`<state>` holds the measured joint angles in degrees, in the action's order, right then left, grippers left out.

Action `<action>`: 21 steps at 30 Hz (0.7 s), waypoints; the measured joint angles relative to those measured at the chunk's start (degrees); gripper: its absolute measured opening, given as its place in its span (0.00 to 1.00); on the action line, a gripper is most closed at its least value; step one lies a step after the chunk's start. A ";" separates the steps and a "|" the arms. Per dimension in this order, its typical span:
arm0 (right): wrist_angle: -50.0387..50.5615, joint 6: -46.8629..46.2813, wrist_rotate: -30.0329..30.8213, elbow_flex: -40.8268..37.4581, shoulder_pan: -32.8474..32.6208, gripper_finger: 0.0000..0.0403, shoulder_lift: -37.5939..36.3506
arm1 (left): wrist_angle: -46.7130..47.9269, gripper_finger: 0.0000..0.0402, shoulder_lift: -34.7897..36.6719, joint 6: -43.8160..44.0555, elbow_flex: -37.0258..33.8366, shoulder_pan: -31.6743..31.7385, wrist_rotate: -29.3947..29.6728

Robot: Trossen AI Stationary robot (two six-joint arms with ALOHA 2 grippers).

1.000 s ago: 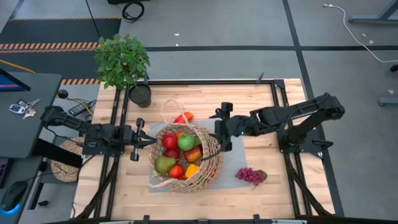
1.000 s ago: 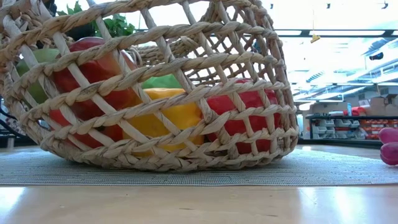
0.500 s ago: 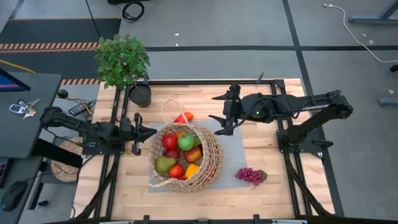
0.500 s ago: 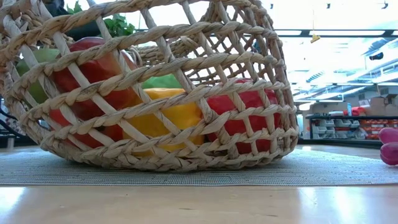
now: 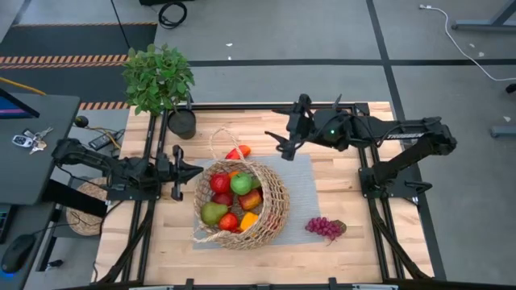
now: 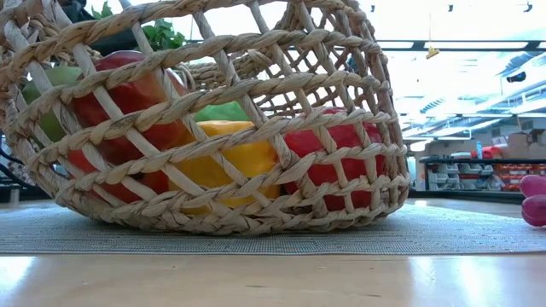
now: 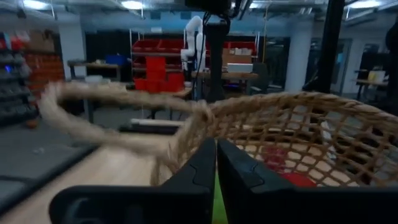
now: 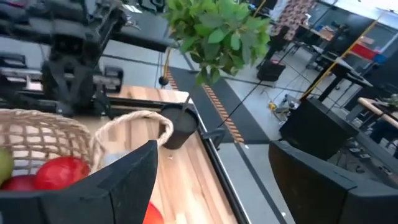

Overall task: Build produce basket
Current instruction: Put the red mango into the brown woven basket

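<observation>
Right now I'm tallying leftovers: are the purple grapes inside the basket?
No, the grapes lie on the table, apart from the basket.

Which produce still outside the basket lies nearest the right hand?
The red and orange piece just beyond the basket rim, near the right hand. The grapes, also outside, lie farther off at the near right.

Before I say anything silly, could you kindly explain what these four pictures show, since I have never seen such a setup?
Two dark robot arms work at a wooden table. One picture looks straight down, one sits at table height, and one comes from each wrist. The wicker basket on a grey mat already holds the produce; purple grapes and a red-orange piece lie outside it. The left end effector is shut beside the basket. The right end effector hangs open and empty. A potted plant stands at the back.
</observation>
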<state>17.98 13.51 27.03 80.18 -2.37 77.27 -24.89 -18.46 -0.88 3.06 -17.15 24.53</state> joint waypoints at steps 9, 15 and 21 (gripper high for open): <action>-1.27 -1.11 -0.11 0.00 1.40 0.77 0.53 | 12.43 0.03 7.38 -6.57 5.33 -0.64 0.25; -1.33 -0.22 -1.01 0.00 1.51 0.77 0.53 | 16.49 0.03 13.41 -7.01 5.50 0.86 5.61; -1.66 -0.30 -7.14 0.07 4.82 0.77 3.26 | 18.97 0.03 14.86 -5.92 5.50 3.56 6.36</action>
<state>16.31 13.21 19.89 80.25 2.45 80.53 -5.92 -3.60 -6.80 8.56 -13.59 30.89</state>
